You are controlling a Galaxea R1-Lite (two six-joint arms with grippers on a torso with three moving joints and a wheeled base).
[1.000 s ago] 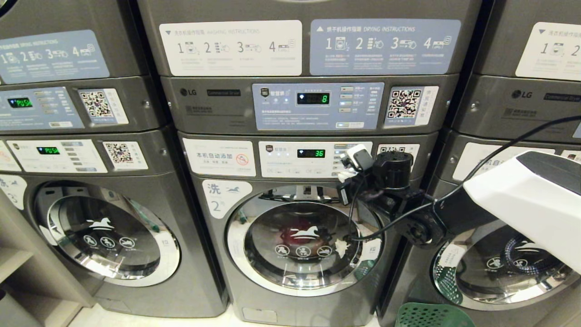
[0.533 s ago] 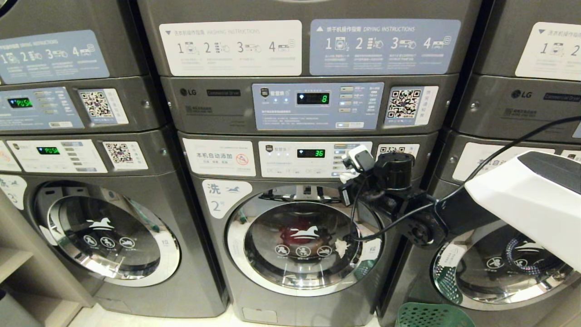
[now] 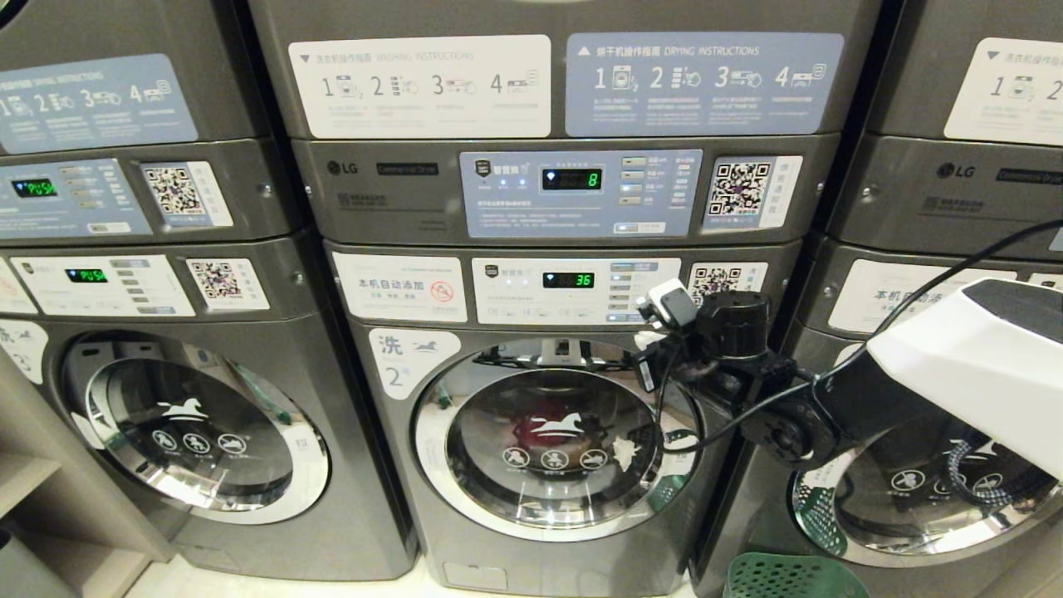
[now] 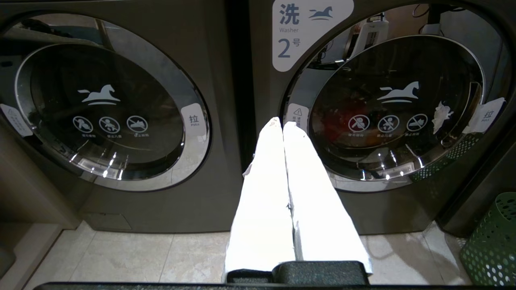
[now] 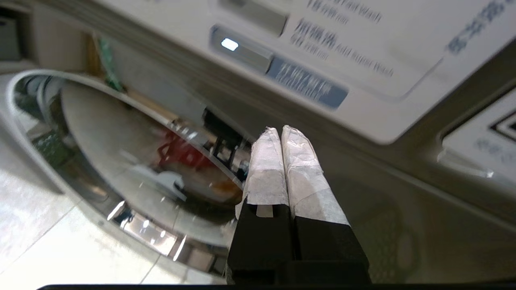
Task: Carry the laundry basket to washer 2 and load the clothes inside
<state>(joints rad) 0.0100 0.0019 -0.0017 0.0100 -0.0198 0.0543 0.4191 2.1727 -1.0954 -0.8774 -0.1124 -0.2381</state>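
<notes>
A: Middle stack, what reads?
B: Upper unit's control panel (image 3: 581, 193): "LG" at left, display "8". Above it, placards "WASHING INSTRUCTIONS" (image 3: 420, 85) and "DRYING INSTRUCTIONS" (image 3: 702, 83), steps 1–4.
A: Lower unit?
B: washer 2 (image 3: 548, 432): display "36"; white label (image 4: 312, 32) "洗 Washer 2号", horse logo; door tab "拉 PULL".

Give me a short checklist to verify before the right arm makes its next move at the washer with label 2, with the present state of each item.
1. Chrome-ringed round glass door of dark grey washer 2 closed: ok.
2. Clothes inside: red fabric shows behind the glass; the other garments, cannot tell.
3. Right gripper jaws shut and empty, near the white control panel: ok.
4. Panel display lit: ok.
5. Left gripper shut, empty, low before the washers: ok.
6. Dark green perforated plastic laundry basket on the floor, apart from the door: ok.
</notes>
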